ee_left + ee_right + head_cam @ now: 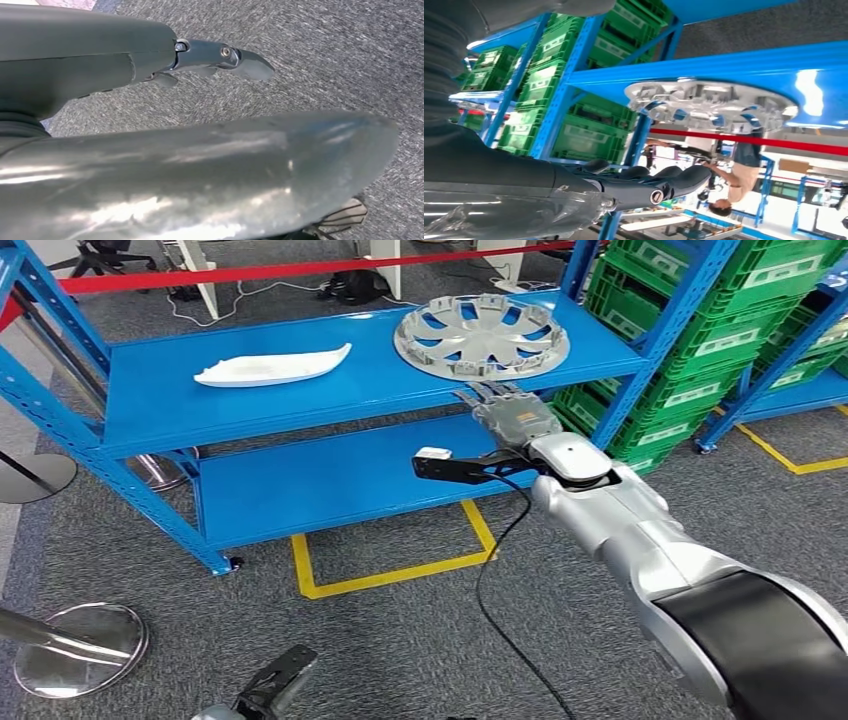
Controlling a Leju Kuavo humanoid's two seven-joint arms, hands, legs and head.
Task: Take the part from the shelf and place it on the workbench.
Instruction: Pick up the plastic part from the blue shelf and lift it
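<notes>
Blue shelf (300, 370) on grey carpet (400, 640), right hand (510, 420) reaching at the wheel cover (482, 337).

Yellow floor tape (390, 575) runs under the shelf, green crates (700, 350) are stacked to its right, and a red barrier tape (300, 270) crosses behind — a person (744, 170) stands beyond it. The round silver-grey spoked wheel cover lies flat on the top shelf's right end, with a white moulded part (272, 367) well to its left. The right hand's fingers are extended just at the cover's near rim, holding nothing; the left hand (275, 685) hangs low over the carpet, empty.
</notes>
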